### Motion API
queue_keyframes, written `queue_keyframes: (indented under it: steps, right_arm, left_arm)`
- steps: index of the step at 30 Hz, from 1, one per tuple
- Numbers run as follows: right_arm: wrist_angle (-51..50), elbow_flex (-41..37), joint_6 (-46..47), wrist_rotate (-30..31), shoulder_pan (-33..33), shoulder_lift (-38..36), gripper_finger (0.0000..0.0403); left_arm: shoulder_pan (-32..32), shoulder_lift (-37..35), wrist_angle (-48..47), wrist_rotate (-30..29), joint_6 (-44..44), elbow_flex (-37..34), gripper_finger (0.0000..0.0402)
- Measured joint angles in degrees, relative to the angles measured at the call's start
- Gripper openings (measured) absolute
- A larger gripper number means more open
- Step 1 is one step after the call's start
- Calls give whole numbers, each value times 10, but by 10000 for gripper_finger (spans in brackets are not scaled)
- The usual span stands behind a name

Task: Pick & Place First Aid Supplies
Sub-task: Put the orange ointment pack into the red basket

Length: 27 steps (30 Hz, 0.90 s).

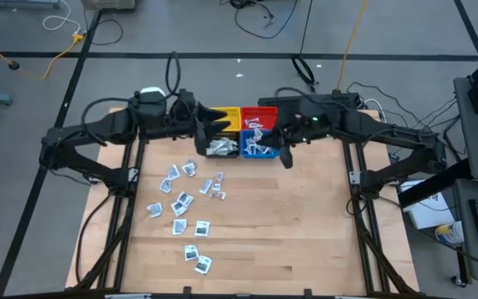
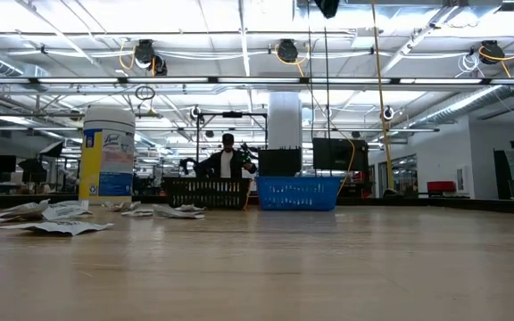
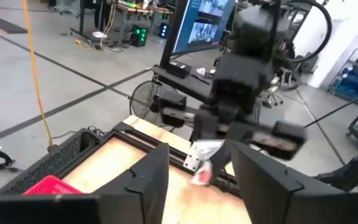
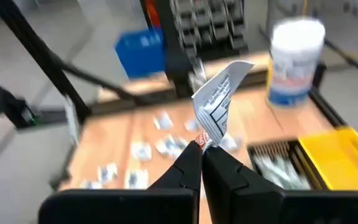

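From above, both arms meet over the four bins [image 1: 241, 116] at the table's far edge; loose packets [image 1: 182, 202] lie scattered nearer, left of centre. At table height, packets [image 2: 56, 227] lie left. Left gripper [image 3: 194, 186] stands apart, empty. Right gripper [image 4: 202, 163] pinches one packet [image 4: 219, 99] upright.

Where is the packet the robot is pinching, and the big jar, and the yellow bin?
packet [image 4: 219, 99]: right wrist view, middle of its printed face.
jar [image 4: 296, 62]: right wrist view, on its label, below the white lid.
yellow bin [image 4: 347, 158]: right wrist view, on its near wall.
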Motion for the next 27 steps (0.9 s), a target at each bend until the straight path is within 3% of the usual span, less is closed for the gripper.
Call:
queue_keyframes:
  steps: [9, 15, 20, 27]
  right_arm:
    - [-287, 143, -104, 18, -33, 116, 0]
    - [-404, 202, -163, 89, -32, 179, 0]
    - [-421, 229, -225, 123, -51, 228, 0]
    - [-355, 236, -313, 180, -137, 274, 0]
  left_arm:
    - [-4, -20, -19, 6, -5, 0, 200]
    - [-6, -18, -20, 24, -3, 0, 200]
    - [-6, -19, -19, 36, -18, 0, 200]
    - [-6, -19, -19, 54, -35, 0, 200]
